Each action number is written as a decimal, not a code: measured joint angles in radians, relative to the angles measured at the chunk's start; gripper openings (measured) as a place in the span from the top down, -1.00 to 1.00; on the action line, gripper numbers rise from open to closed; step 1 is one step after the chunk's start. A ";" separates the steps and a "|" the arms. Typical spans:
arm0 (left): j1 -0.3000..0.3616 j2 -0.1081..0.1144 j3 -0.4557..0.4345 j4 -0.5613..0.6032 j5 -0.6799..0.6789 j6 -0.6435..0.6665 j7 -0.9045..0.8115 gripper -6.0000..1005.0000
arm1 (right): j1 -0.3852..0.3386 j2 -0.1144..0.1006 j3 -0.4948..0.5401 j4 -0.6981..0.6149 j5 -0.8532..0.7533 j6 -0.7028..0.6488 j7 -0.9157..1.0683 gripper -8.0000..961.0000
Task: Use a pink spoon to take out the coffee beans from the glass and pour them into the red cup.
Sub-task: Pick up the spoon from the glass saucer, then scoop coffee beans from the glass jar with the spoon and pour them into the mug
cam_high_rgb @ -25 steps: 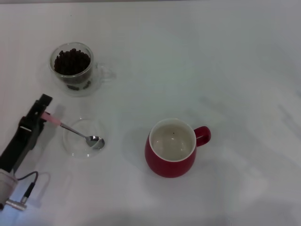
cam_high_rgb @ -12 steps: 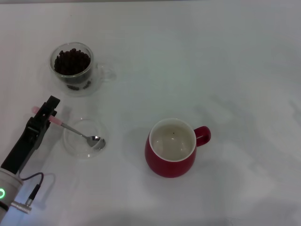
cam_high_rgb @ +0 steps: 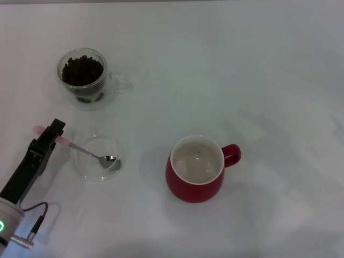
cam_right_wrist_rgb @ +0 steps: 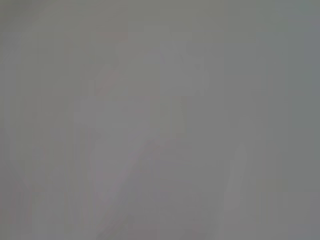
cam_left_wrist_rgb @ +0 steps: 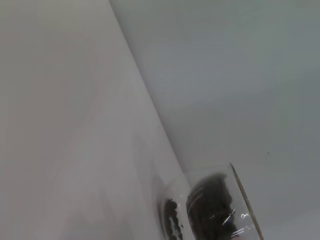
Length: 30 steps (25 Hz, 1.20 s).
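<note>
The pink spoon (cam_high_rgb: 86,150) lies with its metal bowl in a shallow clear dish (cam_high_rgb: 90,167) and its pink handle end pointing left. My left gripper (cam_high_rgb: 54,132) is right over the handle, whose pink tip shows on its left side. The glass (cam_high_rgb: 106,86) of coffee beans (cam_high_rgb: 82,70) stands at the back left; it also shows in the left wrist view (cam_left_wrist_rgb: 215,207). The red cup (cam_high_rgb: 196,188) stands at the centre, handle to the right, with only a speck inside. The right gripper is out of view.
The white table (cam_high_rgb: 242,80) stretches around everything. A cable and plug (cam_high_rgb: 29,228) hang off my left arm at the front left. The right wrist view shows only a blank grey surface.
My left gripper has shifted slightly onto the spoon's handle. The pink tip now shows to its left. The spoon's bowl stays in the dish.
</note>
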 joint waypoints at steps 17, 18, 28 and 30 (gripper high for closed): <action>0.020 0.011 0.006 0.048 0.007 0.084 0.006 0.74 | -0.003 0.017 -0.001 -0.020 0.000 0.000 -0.043 -0.29; 0.023 0.012 0.013 0.058 0.008 0.095 0.003 0.74 | -0.003 0.019 -0.001 -0.022 0.000 0.000 -0.046 -0.29; 0.094 0.022 0.064 0.412 0.009 0.252 -0.155 0.74 | -0.010 0.033 -0.009 -0.064 -0.009 0.000 -0.050 -0.29; 0.099 0.030 0.077 0.501 0.012 0.253 -0.212 0.74 | -0.009 0.041 -0.009 -0.067 -0.009 0.000 -0.050 -0.29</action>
